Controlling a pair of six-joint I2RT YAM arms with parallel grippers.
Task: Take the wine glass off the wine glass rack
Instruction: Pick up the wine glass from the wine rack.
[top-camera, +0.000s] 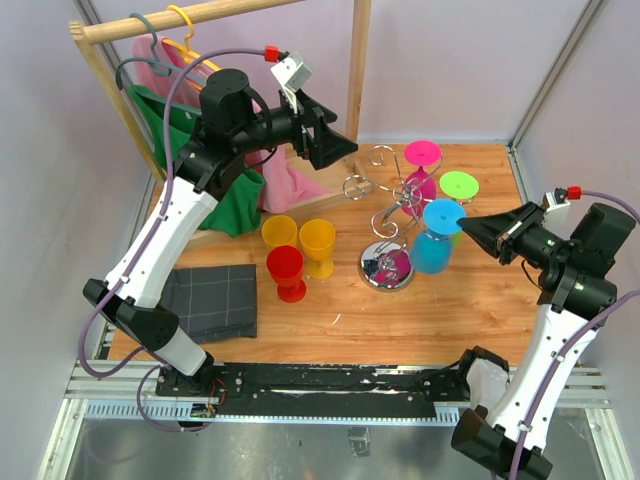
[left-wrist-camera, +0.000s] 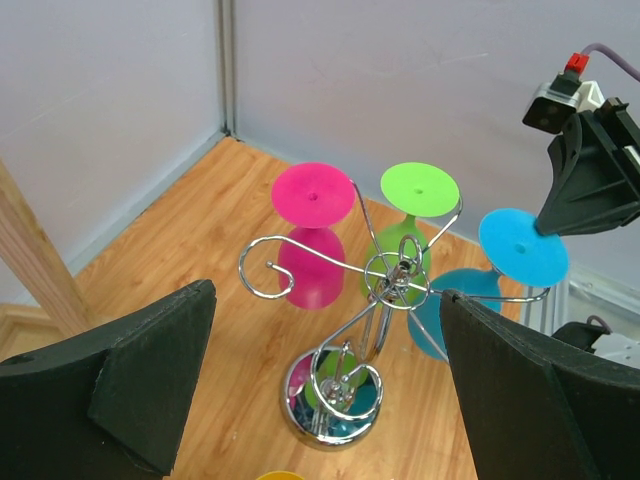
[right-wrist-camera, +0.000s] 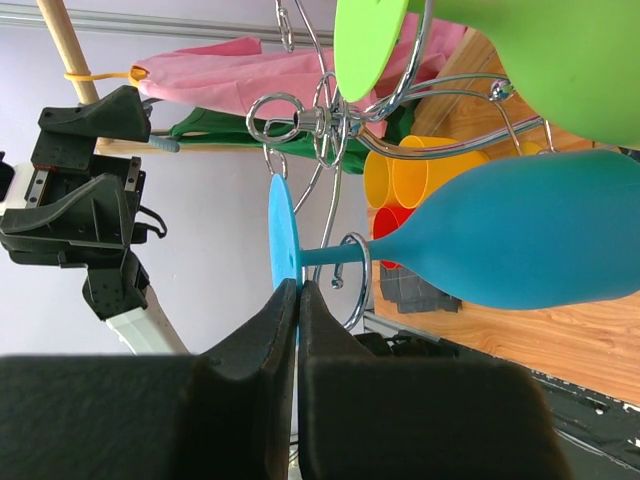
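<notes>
Two claws (top-camera: 343, 148) (top-camera: 468, 228), three hung glasses (top-camera: 443, 215) (top-camera: 421, 155) (top-camera: 459, 185), one rack (top-camera: 372, 277)

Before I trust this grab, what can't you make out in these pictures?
- Right wrist: whether the right gripper pinches the foot of the blue glass; its own tips cover the rim.
- Right wrist: green glass cut off by the top and right edges.
- Left wrist: yellow cup cut off at the bottom edge.

Green glass (top-camera: 459, 186) tight beside blue glass (top-camera: 433, 250)
</notes>
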